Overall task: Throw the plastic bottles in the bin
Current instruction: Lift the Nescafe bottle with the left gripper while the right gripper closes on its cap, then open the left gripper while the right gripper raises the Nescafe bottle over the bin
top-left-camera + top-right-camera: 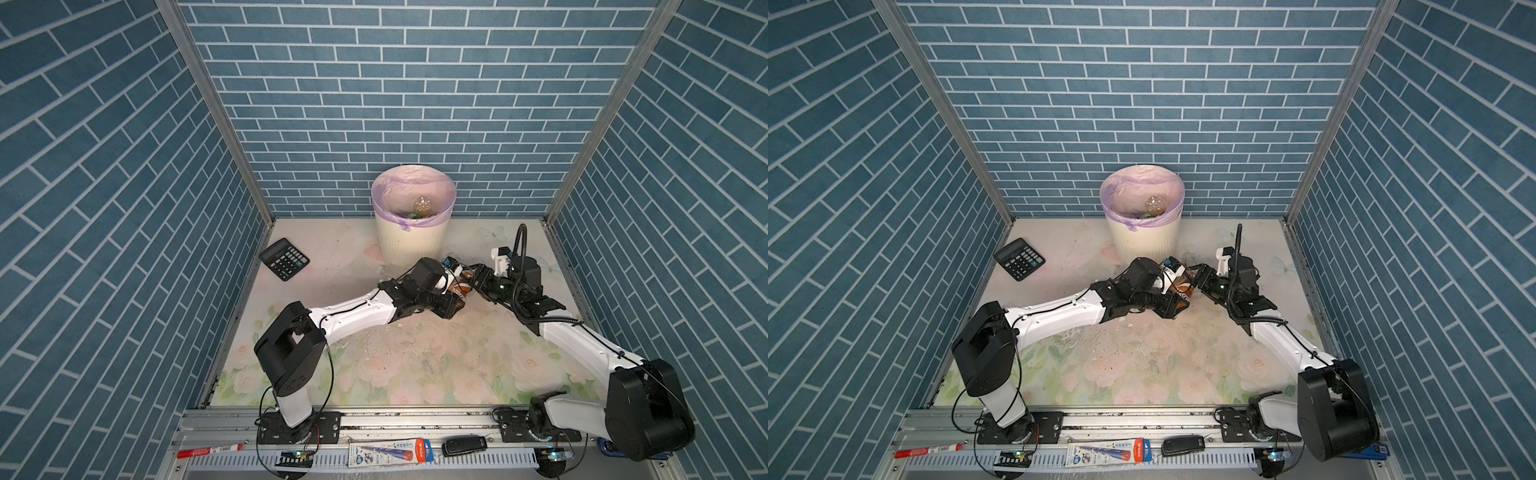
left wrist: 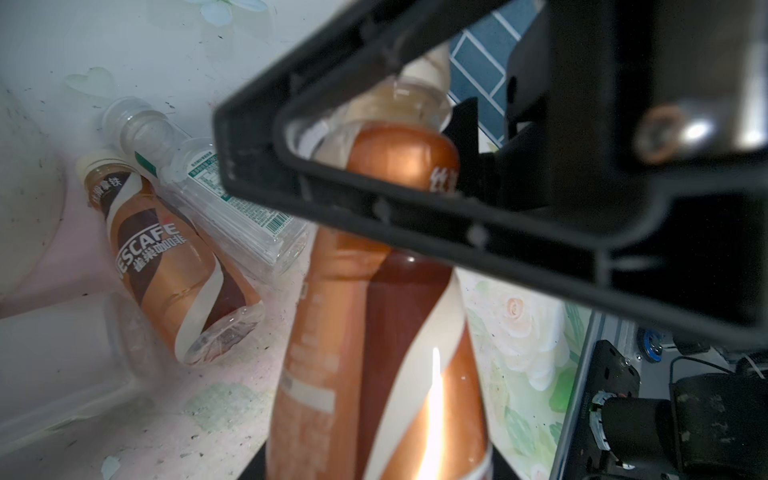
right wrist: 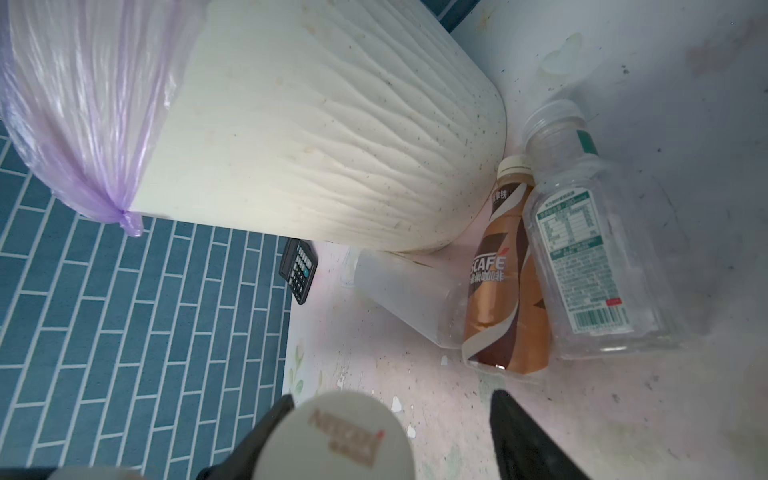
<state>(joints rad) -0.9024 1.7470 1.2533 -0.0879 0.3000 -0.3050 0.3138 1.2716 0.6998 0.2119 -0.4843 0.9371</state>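
Your left claw (image 1: 452, 305) is clamped on a brown-labelled bottle (image 2: 374, 332), mid-frame in both top views, just lower right of the bin (image 1: 409, 245). Your right claw (image 3: 386, 432) stands wide around its cap, with a gap on one side. Another brown bottle (image 3: 498, 282) and a clear bottle (image 3: 590, 257) lie on the bench (image 3: 623, 415) beside the bin.

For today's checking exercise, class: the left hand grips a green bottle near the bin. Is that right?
Not green. The left hand grips a brown-labelled bottle near the bin. The left wrist view shows its brown and cream label.
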